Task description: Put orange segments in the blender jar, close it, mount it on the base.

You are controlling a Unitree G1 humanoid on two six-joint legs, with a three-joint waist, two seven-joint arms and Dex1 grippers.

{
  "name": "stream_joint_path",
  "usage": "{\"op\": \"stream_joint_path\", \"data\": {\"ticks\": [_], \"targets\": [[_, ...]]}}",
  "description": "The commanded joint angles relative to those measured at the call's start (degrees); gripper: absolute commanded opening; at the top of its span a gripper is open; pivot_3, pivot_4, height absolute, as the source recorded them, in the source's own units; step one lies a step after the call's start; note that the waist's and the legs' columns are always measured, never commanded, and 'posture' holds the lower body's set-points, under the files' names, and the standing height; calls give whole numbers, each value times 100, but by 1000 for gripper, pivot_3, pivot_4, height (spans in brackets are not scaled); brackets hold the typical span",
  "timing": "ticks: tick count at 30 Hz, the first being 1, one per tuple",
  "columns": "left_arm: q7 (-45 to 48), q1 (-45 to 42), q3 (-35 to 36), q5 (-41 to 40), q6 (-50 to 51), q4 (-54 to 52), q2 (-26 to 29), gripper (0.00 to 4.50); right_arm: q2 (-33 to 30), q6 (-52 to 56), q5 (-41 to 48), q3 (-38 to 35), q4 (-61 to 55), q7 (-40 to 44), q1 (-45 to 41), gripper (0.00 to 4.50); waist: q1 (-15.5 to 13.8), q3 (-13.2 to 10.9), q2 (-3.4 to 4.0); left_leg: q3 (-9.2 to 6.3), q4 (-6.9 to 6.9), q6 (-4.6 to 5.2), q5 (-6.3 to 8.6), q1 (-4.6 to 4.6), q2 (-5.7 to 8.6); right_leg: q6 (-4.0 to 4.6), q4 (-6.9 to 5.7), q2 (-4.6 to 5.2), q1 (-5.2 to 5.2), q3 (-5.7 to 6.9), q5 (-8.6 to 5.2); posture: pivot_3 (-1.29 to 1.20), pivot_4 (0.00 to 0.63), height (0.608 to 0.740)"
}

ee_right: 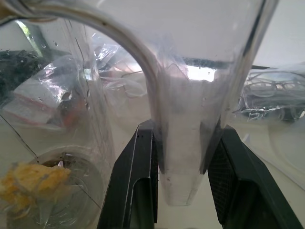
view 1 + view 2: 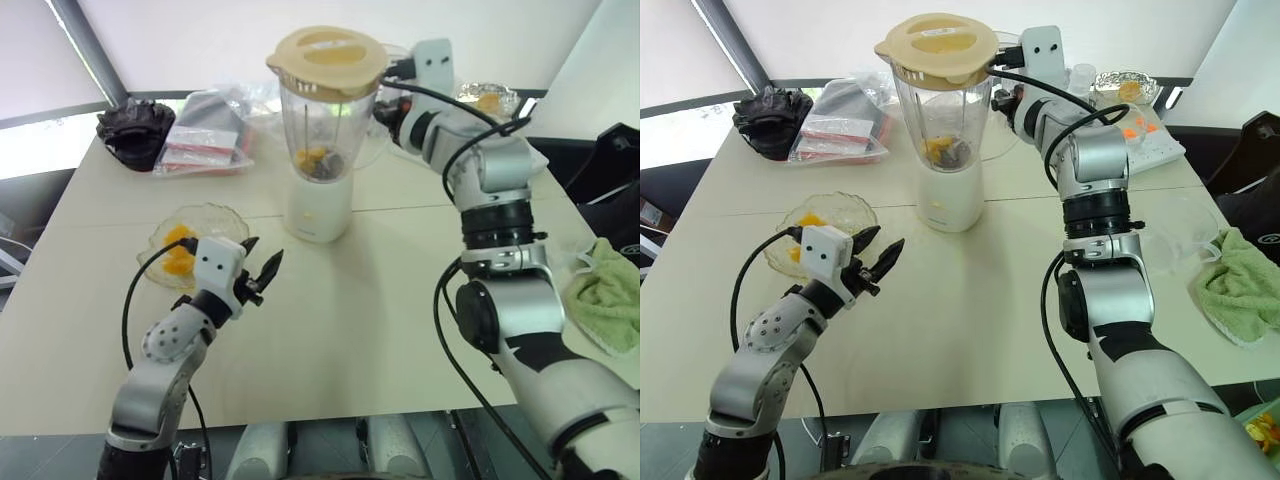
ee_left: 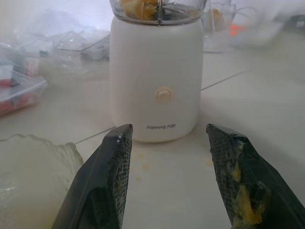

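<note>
The clear blender jar stands on the white base at the table's middle back, with a cream lid on top. Orange segments lie at its bottom by the blade. My right gripper is shut on the jar's side handle, reaching in from the right. More orange segments lie in a scalloped glass bowl at the front left. My left gripper hovers open and empty beside that bowl, pointing at the base; one of its fingers has yellow pulp on it.
A black bundle and plastic bags lie at the back left. At the back right are a silver foil tray and a white tray. A clear cup and a green cloth sit on the right edge.
</note>
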State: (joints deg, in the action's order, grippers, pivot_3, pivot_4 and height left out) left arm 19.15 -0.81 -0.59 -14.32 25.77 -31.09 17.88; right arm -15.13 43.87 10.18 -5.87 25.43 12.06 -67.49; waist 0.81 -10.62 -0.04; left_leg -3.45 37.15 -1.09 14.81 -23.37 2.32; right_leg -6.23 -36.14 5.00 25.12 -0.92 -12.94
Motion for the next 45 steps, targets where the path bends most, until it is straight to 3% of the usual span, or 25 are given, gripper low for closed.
{"op": "stream_joint_path", "data": {"ticks": [1, 13, 20, 27, 33, 36, 41, 45], "targets": [[-5, -64, -54, 49, -144, -32, -32, 2545, 14, 42, -86, 28, -165, -131, 83, 827, -2, 1, 0, 0, 0, 0, 0, 0, 0, 0, 0, 0, 0, 0, 0, 0, 150, 740], [20, -144, -163, 210, -184, 54, -21, 2545, 60, -330, -253, 321, -57, -87, 343, 827, -1, 6, 0, 0, 3, 0, 0, 33, 2, 1, 1, -1, -39, 3, 0, 0, 150, 740], [113, -126, -148, 267, -215, 65, 49, 2631, 56, -511, -308, 446, -33, 87, 351, 4397, 17, 6, 1, 0, 3, 0, 0, 34, 1, 1, 0, -5, -39, 2, 0, 0, 150, 740], [236, -115, 12, 157, -168, 59, 122, 2631, -41, -596, -376, 482, -220, 184, 539, 4465, 27, 6, 1, -1, 1, 0, 0, 34, -3, 1, 0, -9, -36, 2, 0, 0, 150, 740], [292, -139, 92, -46, -10, -34, 140, 2631, -443, -229, -240, 465, -1167, 612, 1196, 4465, -13, 6, 0, -2, 4, 0, 0, 29, -3, 1, 3, -5, -37, 2, 0, 0, 150, 740], [346, -140, 258, -228, 149, -186, 247, 2631, -1005, 8, 259, 321, -2271, 1478, 1922, 4465, -20, 6, -1, -3, 4, 0, 0, 27, -4, 0, 5, -5, -36, 3, 0, 0, 150, 740], [559, -207, 786, -736, 514, -502, 619, 2631, -2336, 163, 1987, -702, -4165, 3648, 3651, 4465, -12, 4, -3, -7, 3, 3, 2, 24, -7, -2, 10, -7, -38, 9, -2, 0, 150, 740], [580, -278, 1223, -1096, 793, -669, 882, 2631, -2996, 414, 2679, -1510, -4439, 4149, 4463, 4465, 3, -1, -10, -2, 7, 3, 2, 45, -11, -1, 10, -12, -57, 5, -3, 0, 150, 740]]}}
